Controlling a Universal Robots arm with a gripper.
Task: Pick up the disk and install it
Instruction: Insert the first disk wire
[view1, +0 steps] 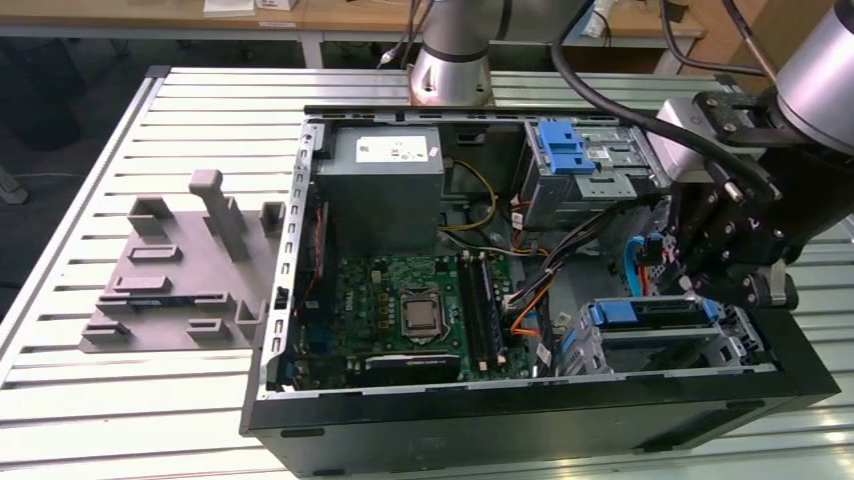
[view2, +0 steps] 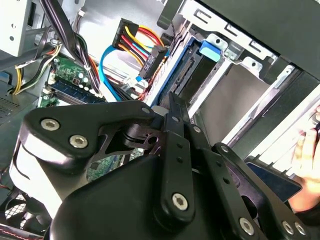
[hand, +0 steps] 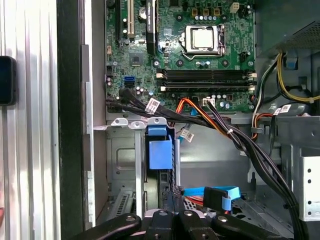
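Note:
The disk (view1: 649, 314), a drive in a blue plastic carrier, sits in the lower drive bay at the front corner of the open computer case (view1: 534, 420), on the exterior view's right. The first wrist view shows its blue handle (hand: 160, 151) standing in the metal bay. In the second wrist view the disk (view2: 206, 51) lies edge-on in the bay. My gripper (view1: 697, 288) hangs just above the disk's end. Its fingers are shut together, with the tips (view2: 173, 102) close to the carrier; I cannot tell whether they touch. The gripper (hand: 172, 219) holds nothing that I can see.
Inside the case are a grey power supply (view1: 387, 185), the green motherboard (view1: 414, 310), an upper drive cage with a blue latch (view1: 567, 148) and loose cables (hand: 215, 120). A grey fixture (view1: 180, 270) lies on the slatted table. A person's hand (view2: 306, 165) is beside the case.

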